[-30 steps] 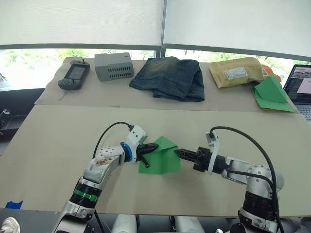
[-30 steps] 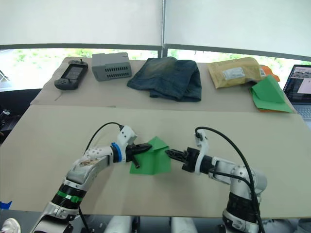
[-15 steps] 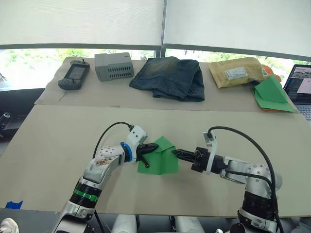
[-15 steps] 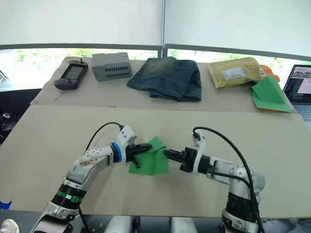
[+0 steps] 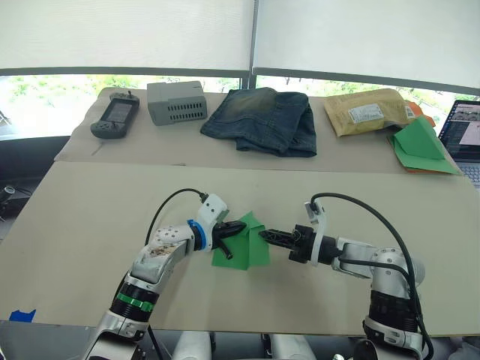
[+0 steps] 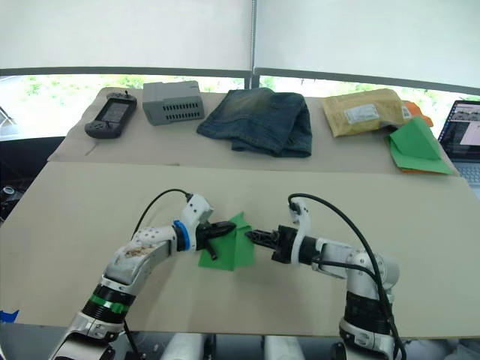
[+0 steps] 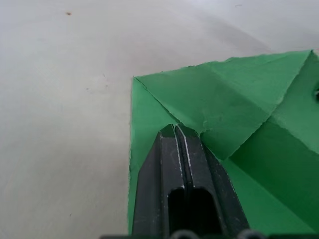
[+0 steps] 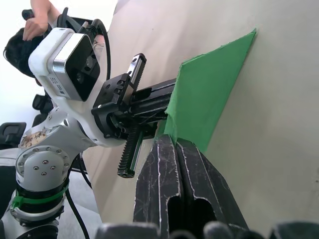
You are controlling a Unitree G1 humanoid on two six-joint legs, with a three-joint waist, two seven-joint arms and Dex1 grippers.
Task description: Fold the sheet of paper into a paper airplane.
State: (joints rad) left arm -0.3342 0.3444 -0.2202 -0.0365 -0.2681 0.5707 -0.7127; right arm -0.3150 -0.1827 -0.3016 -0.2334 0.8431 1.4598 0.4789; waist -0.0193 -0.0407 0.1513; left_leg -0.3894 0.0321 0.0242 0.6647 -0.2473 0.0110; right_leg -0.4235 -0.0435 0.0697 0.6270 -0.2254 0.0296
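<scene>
Bright green sheet of paper (image 5: pixel 241 244), black left gripper (image 5: pixel 238 226), beige table (image 5: pixel 90 217)

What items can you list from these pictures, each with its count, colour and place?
sheet of paper: one, bright green, near table, between the grippers.
handheld console: one, dark grey, far table, left end.
grey box: one, beside the console.
jeans: one, blue, far table middle.
padded envelope: one, tan, far right.
folded paper: one, green with orange edge, far right.
laptop: one, right edge.
left gripper: black, shut, on the sheet.
right gripper: black, shut, at its right edge.
</scene>
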